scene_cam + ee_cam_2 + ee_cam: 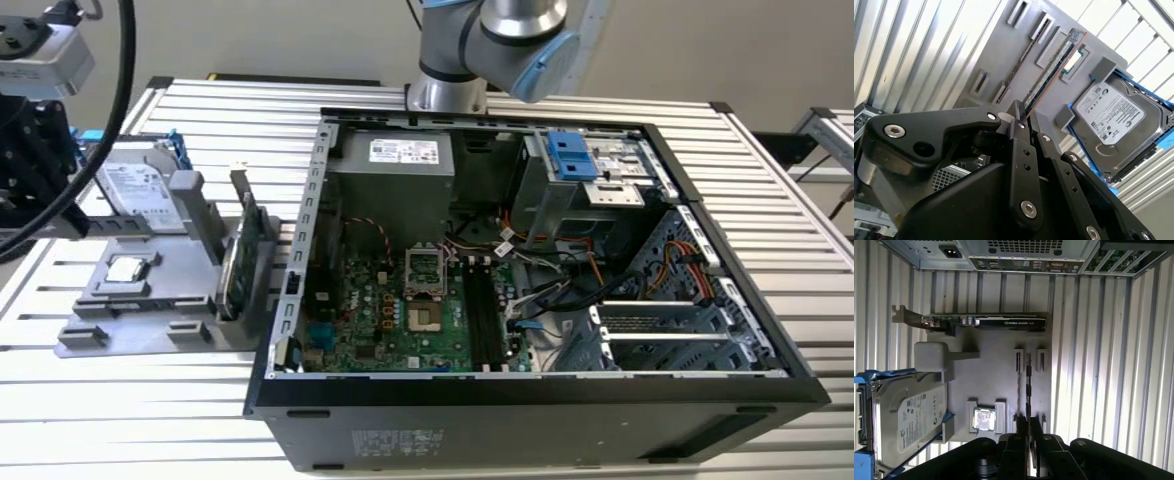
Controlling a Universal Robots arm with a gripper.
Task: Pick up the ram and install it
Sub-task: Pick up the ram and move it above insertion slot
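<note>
The ram (1027,382), mid-frame, looks thin, light and easy to snap, so hold its flat sides; the jaws are closed on it.

1. Hard drive (1114,117): a white label with dense print and small symbols covers its silver top. The wording cannot be made out.
2. Power supply (394,185): a white and blue sticker sits on its upper face. The print is not legible.
3. Graphics card (999,321): pale lettering runs along its dark edge and is unreadable.
4. Computer case (561,440): a grey printed sticker is on the outer wall, illegible.
5. Ram (1056,70): it stands edge-on, and no marking on it can be read.
</note>
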